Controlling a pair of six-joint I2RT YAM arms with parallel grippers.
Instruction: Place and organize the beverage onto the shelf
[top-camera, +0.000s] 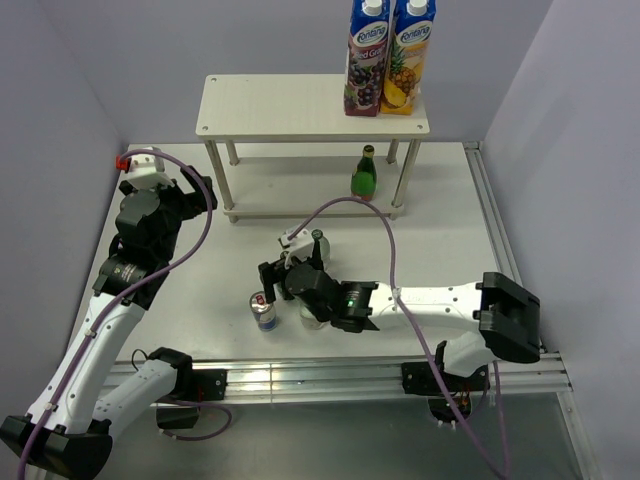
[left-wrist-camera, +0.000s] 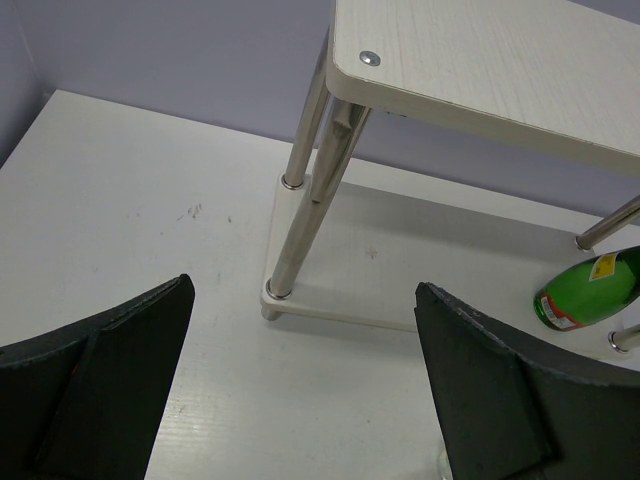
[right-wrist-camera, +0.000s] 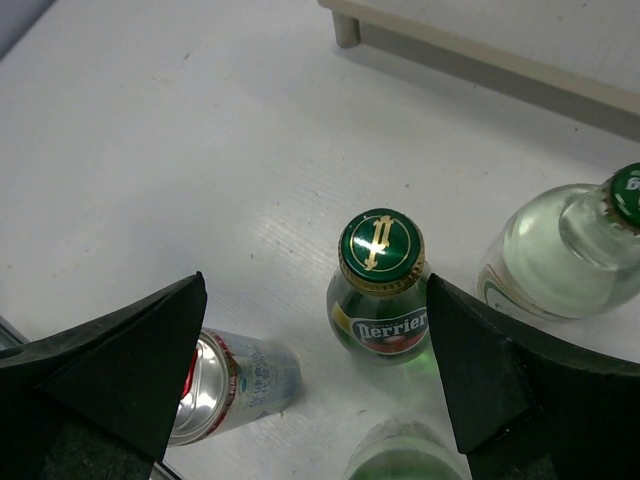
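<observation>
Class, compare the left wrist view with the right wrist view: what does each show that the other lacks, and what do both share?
Left wrist only: the cream-white shelf's top board with a corner screw, its slim round legs, and a dark green glass bottle beneath. Right wrist only: an upright green-capped Perrier bottle between the jaws, a silver can, a clear green-capped bottle. Both: the white table, the shelf's lower board, open black jaws.

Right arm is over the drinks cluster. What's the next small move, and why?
Probably lower the right end effector straight down and shut it on the Perrier bottle. Its fingers are open with the upright bottle between them; the can and clear bottle stand close by, so descend slowly.
</observation>
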